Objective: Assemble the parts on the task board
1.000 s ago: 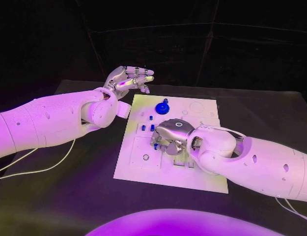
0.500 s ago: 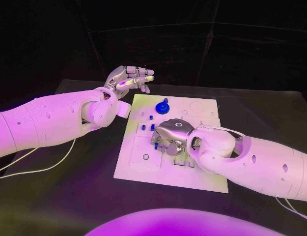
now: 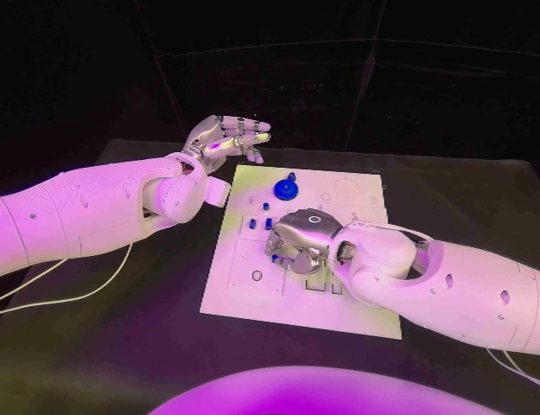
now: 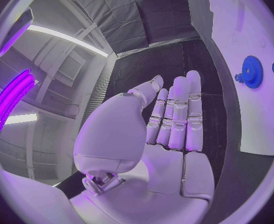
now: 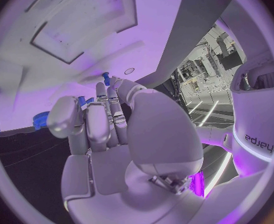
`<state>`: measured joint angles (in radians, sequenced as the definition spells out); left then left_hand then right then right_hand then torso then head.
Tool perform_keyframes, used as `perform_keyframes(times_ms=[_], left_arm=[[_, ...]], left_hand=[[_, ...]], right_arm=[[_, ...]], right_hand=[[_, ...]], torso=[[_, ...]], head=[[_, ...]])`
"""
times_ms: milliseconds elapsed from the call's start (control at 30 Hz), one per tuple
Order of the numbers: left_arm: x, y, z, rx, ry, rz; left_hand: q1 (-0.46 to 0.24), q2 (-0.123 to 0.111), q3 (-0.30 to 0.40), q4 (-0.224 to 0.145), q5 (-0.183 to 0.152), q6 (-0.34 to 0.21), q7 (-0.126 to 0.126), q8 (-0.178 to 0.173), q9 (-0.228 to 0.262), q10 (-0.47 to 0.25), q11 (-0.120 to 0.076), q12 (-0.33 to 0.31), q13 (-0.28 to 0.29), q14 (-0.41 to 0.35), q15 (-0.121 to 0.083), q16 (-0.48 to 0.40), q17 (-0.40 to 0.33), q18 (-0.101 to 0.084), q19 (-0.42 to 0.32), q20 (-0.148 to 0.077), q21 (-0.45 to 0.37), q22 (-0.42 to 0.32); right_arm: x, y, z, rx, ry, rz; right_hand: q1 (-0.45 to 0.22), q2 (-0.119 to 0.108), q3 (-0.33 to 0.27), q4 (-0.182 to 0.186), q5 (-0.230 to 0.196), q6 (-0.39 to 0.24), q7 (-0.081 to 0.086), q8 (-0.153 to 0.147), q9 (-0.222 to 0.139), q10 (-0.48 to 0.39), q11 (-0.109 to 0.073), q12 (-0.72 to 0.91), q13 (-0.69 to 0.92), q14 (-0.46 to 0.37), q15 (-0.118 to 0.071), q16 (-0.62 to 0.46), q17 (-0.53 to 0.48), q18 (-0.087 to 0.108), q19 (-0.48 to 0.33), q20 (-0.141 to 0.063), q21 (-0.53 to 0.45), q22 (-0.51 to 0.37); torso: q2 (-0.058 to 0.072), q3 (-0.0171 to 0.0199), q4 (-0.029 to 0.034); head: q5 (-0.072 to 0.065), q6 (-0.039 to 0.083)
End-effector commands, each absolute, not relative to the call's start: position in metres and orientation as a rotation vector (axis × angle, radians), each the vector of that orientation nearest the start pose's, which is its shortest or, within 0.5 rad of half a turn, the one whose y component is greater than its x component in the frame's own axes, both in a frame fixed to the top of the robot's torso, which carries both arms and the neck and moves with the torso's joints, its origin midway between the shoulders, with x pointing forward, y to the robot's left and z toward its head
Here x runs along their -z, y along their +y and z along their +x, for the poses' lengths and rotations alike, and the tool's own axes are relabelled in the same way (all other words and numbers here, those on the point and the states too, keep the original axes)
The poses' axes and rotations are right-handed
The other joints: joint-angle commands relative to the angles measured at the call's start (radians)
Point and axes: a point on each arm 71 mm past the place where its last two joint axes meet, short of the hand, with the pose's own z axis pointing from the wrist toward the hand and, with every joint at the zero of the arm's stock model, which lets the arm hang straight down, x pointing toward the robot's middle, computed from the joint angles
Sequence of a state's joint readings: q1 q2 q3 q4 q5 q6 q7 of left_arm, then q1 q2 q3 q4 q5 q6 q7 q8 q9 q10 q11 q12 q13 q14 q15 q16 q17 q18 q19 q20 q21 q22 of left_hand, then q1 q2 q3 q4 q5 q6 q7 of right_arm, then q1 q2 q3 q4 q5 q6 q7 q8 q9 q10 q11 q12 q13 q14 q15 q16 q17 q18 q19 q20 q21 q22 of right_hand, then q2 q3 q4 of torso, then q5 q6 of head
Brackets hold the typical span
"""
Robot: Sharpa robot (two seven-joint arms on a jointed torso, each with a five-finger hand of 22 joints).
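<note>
No visible shift; "sharpa" lettering (image 5: pixel 259 139) beside right hand (image 5: pixel 109 129).

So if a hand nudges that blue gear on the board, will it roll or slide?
The blue gear lies flat on the task board, so it should probably slide, not roll. It looks small and rigid, likely light. Its toothed rim may offer grip.

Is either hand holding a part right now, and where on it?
Left hand holds nothing, fingers straight. Right hand is curled down over the board; small blue pegs show at its fingertips, but a grip cannot be told.
</note>
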<state>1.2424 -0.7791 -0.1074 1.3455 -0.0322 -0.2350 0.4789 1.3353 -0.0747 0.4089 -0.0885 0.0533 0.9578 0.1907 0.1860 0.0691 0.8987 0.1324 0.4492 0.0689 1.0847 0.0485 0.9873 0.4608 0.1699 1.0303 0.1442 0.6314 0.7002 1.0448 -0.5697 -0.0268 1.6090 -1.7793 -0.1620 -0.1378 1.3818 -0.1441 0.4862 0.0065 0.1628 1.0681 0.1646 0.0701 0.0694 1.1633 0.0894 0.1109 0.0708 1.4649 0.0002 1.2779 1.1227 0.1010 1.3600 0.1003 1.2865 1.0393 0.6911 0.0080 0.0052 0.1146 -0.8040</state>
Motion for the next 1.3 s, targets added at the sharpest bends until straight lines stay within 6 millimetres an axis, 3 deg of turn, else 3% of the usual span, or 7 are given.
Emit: perform_keyframes(times_ms=[33,333,500,767,1033,1200,1300], left_arm=[[0.184,0.228,0.520,1.528,1.371,-1.005],[0.184,0.229,0.521,1.523,1.370,-1.006],[0.184,0.229,0.521,1.522,1.370,-1.007],[0.184,0.232,0.521,1.518,1.369,-1.008],[0.184,0.234,0.520,1.519,1.367,-1.008],[0.184,0.234,0.520,1.520,1.366,-1.007],[0.184,0.234,0.520,1.519,1.365,-1.007]], left_hand=[[0.011,0.003,0.001,-0.005,0.004,-0.001,0.003,0.004,-0.001,-0.008,-0.002,0.004,-0.001,-0.007,-0.003,-0.004,-0.001,0.012,-0.008,0.000,-0.004,-0.001],[0.011,0.003,0.001,-0.005,0.004,-0.001,0.003,0.004,-0.001,-0.008,-0.002,0.004,-0.001,-0.007,-0.003,-0.004,-0.001,0.012,-0.008,0.000,-0.004,-0.001],[0.011,0.003,0.001,-0.005,0.004,-0.001,0.003,0.004,-0.001,-0.008,-0.002,0.004,-0.001,-0.007,-0.003,-0.004,-0.001,0.012,-0.008,0.000,-0.004,-0.001],[0.011,0.003,0.001,-0.005,0.004,-0.001,0.003,0.004,-0.001,-0.008,-0.002,0.004,-0.001,-0.007,-0.003,-0.004,-0.001,0.012,-0.008,0.000,-0.004,-0.001],[0.011,0.003,0.001,-0.005,0.004,-0.001,0.003,0.004,-0.001,-0.008,-0.002,0.004,-0.001,-0.007,-0.003,-0.004,-0.001,0.012,-0.008,0.000,-0.004,-0.001],[0.013,0.003,0.001,-0.007,0.004,-0.002,0.003,0.005,-0.001,-0.009,-0.001,0.005,-0.001,-0.008,-0.002,-0.004,-0.003,0.012,-0.009,0.000,-0.004,-0.001],[0.013,0.003,0.001,-0.007,0.004,-0.002,0.003,0.005,-0.001,-0.009,-0.001,0.005,-0.001,-0.008,-0.002,-0.004,-0.003,0.012,-0.009,0.000,-0.004,-0.001]], right_arm=[[0.231,-0.036,0.404,-0.868,1.692,-0.619],[0.232,-0.038,0.405,-0.858,1.702,-0.610],[0.230,-0.041,0.407,-0.851,1.676,-0.580],[0.221,-0.061,0.404,-0.858,1.629,-0.508],[0.198,-0.119,0.421,-0.729,1.690,-0.394],[0.189,-0.149,0.430,-0.622,1.703,-0.397],[0.189,-0.159,0.432,-0.580,1.718,-0.400]], right_hand=[[-0.001,0.008,0.000,-0.005,0.006,0.005,-0.004,0.004,0.002,0.010,-0.001,0.008,0.001,0.027,0.000,0.003,-0.001,0.001,0.003,0.003,-0.003,0.001],[-0.012,0.003,-0.009,-0.006,0.005,-0.003,-0.002,-0.002,-0.001,0.002,0.001,0.005,-0.002,0.025,0.001,0.000,-0.008,0.002,0.000,0.001,-0.008,-0.007],[-0.032,-0.014,-0.025,-0.006,0.007,-0.062,0.024,-0.009,-0.006,-0.086,0.028,-0.034,-0.009,0.002,0.021,-0.055,-0.087,0.019,-0.046,0.015,-0.072,-0.110],[-0.052,-0.022,-0.071,-0.003,0.001,-0.098,0.036,-0.006,-0.003,-0.131,0.040,-0.027,-0.006,-0.003,0.031,-0.072,-0.115,0.025,-0.055,0.029,-0.097,-0.140],[-0.087,-0.026,-0.189,0.030,-0.008,-0.117,0.012,-0.005,-0.002,-0.145,0.021,0.005,-0.004,0.004,0.019,-0.066,-0.114,0.025,-0.045,0.018,-0.103,-0.144],[-0.034,-0.005,-0.377,0.069,0.010,-0.151,-0.010,-0.002,-0.001,-0.201,0.016,0.038,-0.003,-0.001,0.012,-0.072,-0.131,0.029,-0.052,0.012,-0.132,-0.182],[-0.002,0.001,-0.430,0.100,0.012,-0.153,-0.015,-0.002,0.000,-0.218,0.017,0.056,-0.003,-0.004,0.014,-0.074,-0.139,0.030,-0.052,0.013,-0.139,-0.189]], torso=[[0.000,0.0000,-0.0003],[0.000,-0.0002,-0.0009],[0.000,-0.0004,-0.0002],[-0.003,-0.0007,-0.0014],[-0.002,-0.0014,-0.0042],[-0.001,-0.0015,-0.0031],[-0.001,-0.0004,-0.0026]], head=[[0.000,0.000],[0.000,-0.003],[-0.003,0.000],[-0.013,0.011],[-0.041,0.033],[-0.051,0.041],[-0.051,0.043]])
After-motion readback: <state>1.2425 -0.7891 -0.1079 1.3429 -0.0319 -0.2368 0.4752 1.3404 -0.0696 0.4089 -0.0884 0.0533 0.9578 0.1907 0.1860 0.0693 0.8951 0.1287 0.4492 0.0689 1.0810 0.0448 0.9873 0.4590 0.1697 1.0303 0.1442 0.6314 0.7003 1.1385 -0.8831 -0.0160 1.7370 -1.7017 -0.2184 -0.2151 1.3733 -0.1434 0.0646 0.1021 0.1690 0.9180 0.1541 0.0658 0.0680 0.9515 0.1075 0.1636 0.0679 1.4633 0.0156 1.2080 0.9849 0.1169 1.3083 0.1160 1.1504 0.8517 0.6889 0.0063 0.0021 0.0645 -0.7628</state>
